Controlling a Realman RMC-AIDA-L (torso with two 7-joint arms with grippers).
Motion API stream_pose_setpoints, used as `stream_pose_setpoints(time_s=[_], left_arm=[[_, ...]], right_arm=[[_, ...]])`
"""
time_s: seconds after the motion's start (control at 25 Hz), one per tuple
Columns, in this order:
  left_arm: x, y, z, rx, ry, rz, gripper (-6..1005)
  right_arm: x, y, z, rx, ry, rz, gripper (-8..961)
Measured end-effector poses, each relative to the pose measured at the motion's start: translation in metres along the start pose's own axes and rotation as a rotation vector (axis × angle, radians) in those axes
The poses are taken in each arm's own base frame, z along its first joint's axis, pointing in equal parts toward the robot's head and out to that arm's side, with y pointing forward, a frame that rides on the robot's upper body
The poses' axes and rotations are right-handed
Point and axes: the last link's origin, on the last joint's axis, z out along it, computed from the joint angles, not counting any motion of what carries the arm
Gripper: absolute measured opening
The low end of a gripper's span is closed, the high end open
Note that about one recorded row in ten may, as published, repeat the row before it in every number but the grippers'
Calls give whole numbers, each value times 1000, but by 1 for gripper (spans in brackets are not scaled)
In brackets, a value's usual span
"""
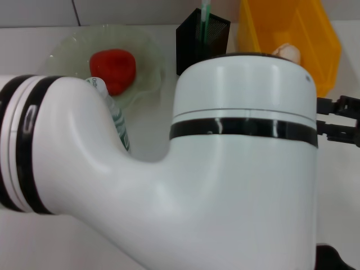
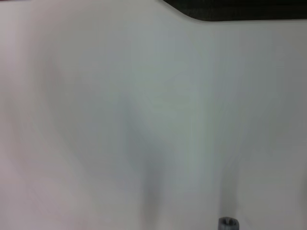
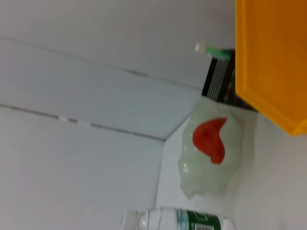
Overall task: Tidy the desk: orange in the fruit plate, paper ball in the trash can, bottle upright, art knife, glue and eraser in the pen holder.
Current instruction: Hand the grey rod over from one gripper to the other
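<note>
A pale green wavy-edged glass fruit plate [image 1: 147,67] held a red-orange fruit [image 1: 113,68]; to its right, the black mesh pen holder [image 1: 194,39] held a green-capped stick [image 1: 205,14], and the yellow plastic bin [image 1: 315,34] beyond held a crumpled paper ball [image 1: 288,52]. The clear plastic bottle with a green label [image 1: 115,115] stood just in front of the plate, mostly hidden by the left arm [image 1: 169,185]. The right tool [image 1: 340,121] sat far to the plate's right; it was open, but whether the left tool was open could not be told.
</note>
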Motion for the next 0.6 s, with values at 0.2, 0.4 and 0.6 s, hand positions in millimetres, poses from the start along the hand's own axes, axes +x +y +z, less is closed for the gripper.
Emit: stream_pose_setpoints(time_s=[0.2, 0.4, 0.6], left_arm=[[0, -2, 1, 11, 0, 9, 236], [-1, -4, 2, 31, -8, 20, 244], [-1, -5, 2, 41, -16, 22, 252]], right_arm=[[-4, 1, 17, 16, 46, 1, 779], [-7, 1, 36, 37, 93, 0, 778], [-6, -3, 50, 65, 110, -4, 777]])
